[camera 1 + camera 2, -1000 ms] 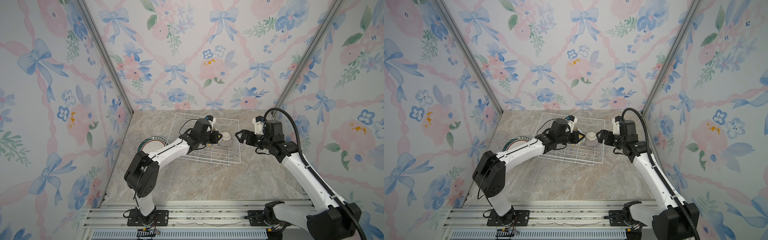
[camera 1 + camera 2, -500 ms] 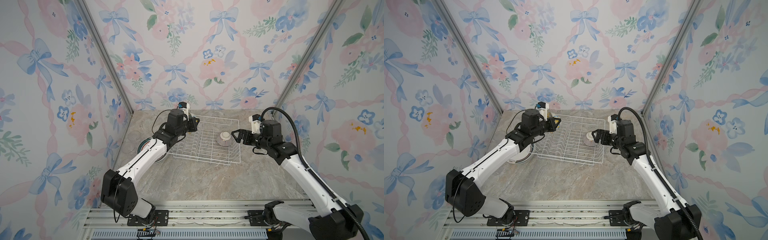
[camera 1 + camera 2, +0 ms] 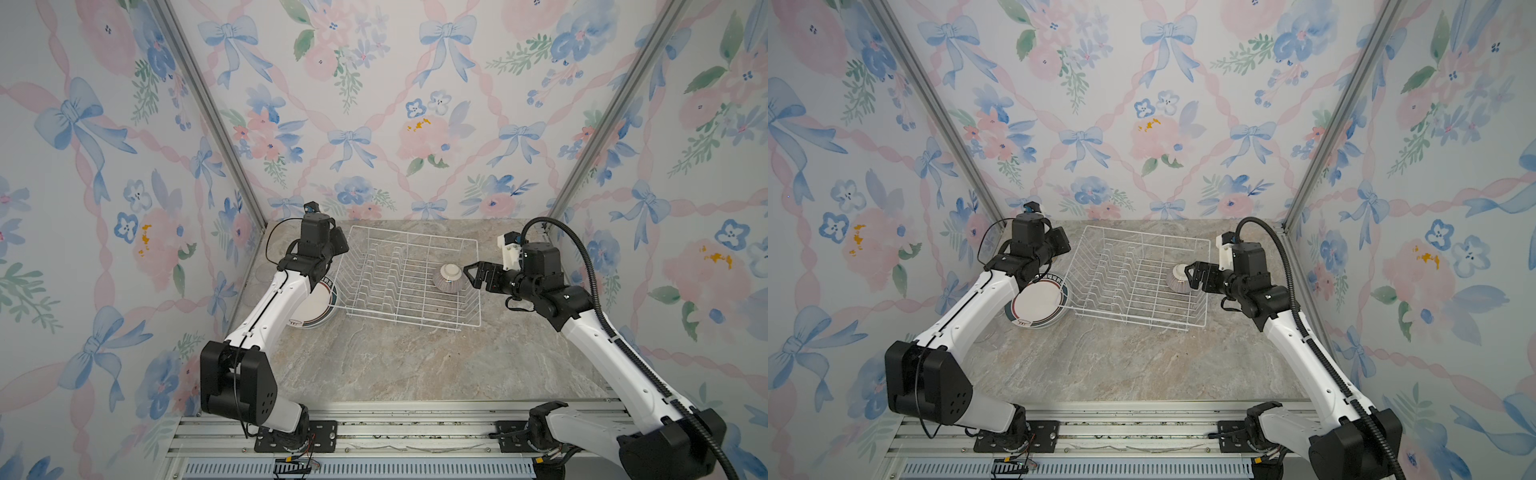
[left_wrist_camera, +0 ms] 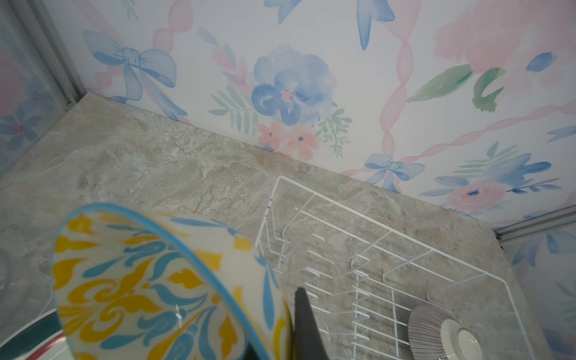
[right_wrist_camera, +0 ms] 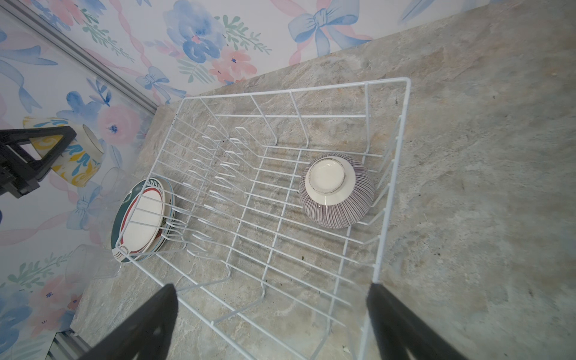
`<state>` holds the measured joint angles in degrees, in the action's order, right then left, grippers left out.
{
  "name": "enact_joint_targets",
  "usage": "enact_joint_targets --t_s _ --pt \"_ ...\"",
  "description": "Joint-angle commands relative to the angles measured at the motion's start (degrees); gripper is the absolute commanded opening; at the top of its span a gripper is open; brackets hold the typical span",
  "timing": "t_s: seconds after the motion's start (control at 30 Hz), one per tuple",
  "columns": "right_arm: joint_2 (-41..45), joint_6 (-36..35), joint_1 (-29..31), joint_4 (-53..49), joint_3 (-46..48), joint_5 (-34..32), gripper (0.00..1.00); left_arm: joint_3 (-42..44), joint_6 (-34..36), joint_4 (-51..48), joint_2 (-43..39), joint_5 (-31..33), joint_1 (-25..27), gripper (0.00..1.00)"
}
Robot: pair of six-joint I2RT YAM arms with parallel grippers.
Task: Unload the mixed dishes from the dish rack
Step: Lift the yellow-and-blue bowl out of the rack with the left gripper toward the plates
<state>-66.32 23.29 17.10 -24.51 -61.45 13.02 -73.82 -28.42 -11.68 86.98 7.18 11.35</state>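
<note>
The near part of the marble table (image 3: 395, 365) lies bare in both top views. Farther in, on the left, a stack of round plates (image 3: 316, 309) lies flat on the table, the top one rimmed in green and red, just beside the near-left corner of the dish rack (image 3: 399, 282). In the right wrist view the plates (image 5: 143, 215) show through the rack's left wall. A clear glass (image 5: 90, 261) stands on the table to their left, and another clear glass (image 5: 113, 182) stands farther back by the left wall.

The white wire rack sits in the far half of the table. The purple-striped bowl (image 3: 448, 279) is inside it on the right side, upside down with its white foot up, resting on the rack's floor wires close to the right wall.

The right gripper (image 3: 469, 276) hangs at the rack's right rim, just right of that bowl, with its fingers spread wide and nothing between them. From its own wrist camera the bowl (image 5: 336, 191) lies ahead of the fingertips, apart from them.

Farthest back, beside the rack's far-left corner, the left gripper (image 5: 67, 137) is clamped on the wall of the yellow-blue patterned bowl (image 4: 149, 286), holding it tilted and clear of the table.
</note>
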Motion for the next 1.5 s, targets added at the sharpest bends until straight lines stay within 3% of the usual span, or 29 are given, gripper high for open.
enact_joint_targets --t_s 0.0,0.6,1.37,1.47 --pt "0.9 -0.8 0.6 -1.5 1.0 -0.8 0.97 -4.0 3.5 0.4 3.8 3.2 -1.4 0.00" --pt "2.3 -0.2 0.6 -4.1 1.4 -2.4 0.97 -24.7 8.6 -10.2 31.2 8.4 -7.1 0.00" --pt "2.0 1.4 0.8 -4.3 1.7 -2.5 0.97 -29.3 13.1 -11.4 40.3 11.5 -7.7 0.00" --pt "2.1 1.3 0.8 -4.6 1.7 -2.5 0.97 -30.3 13.2 -12.1 41.1 11.4 -7.7 0.05"
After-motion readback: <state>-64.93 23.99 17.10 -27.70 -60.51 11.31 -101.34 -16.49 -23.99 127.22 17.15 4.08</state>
